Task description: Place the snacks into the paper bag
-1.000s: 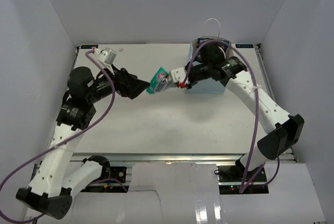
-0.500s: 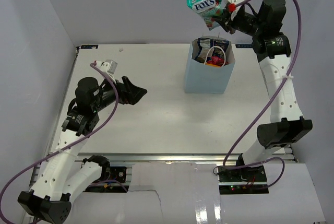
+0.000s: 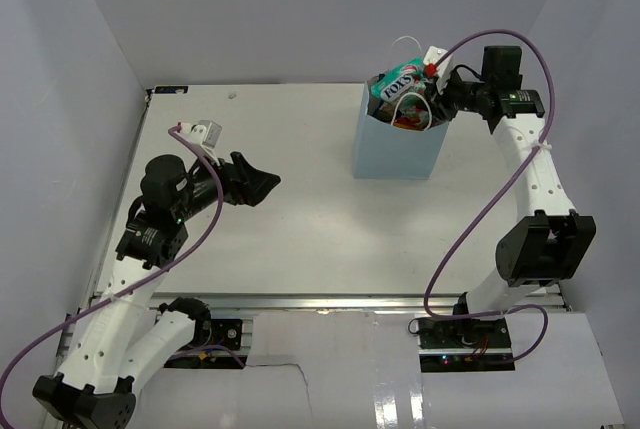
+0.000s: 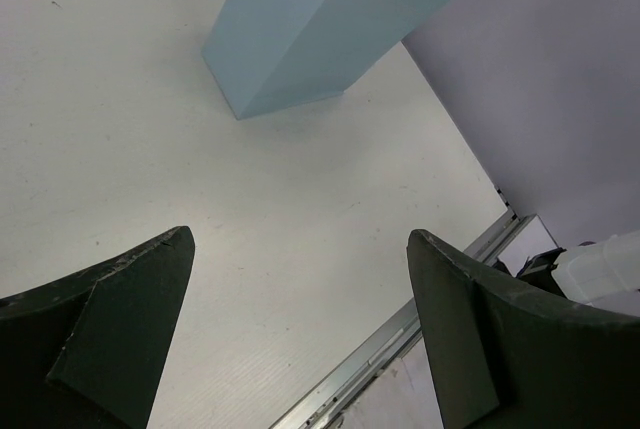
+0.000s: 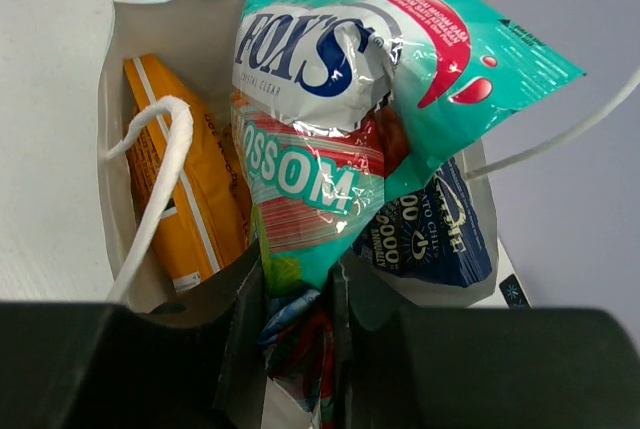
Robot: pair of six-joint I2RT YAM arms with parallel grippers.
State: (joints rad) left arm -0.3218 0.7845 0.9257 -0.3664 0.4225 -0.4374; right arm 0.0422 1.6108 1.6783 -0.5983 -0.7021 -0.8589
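The right gripper [image 5: 300,294] pinches the Fox's candy bag [image 5: 340,99] by one end, over the paper bag [image 3: 395,154]. The candy bag looks light, crinkly and slippery. The left gripper [image 4: 300,289] is wide apart and holds nothing.

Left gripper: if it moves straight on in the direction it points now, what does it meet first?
Probably the bare table, a little short of the paper bag. The open left gripper seems to aim slightly downward, though depth is hard to judge.

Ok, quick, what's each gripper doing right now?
Left gripper: open, holding nothing.
Right gripper: shut on the teal candy bag, at the mouth of the paper bag.
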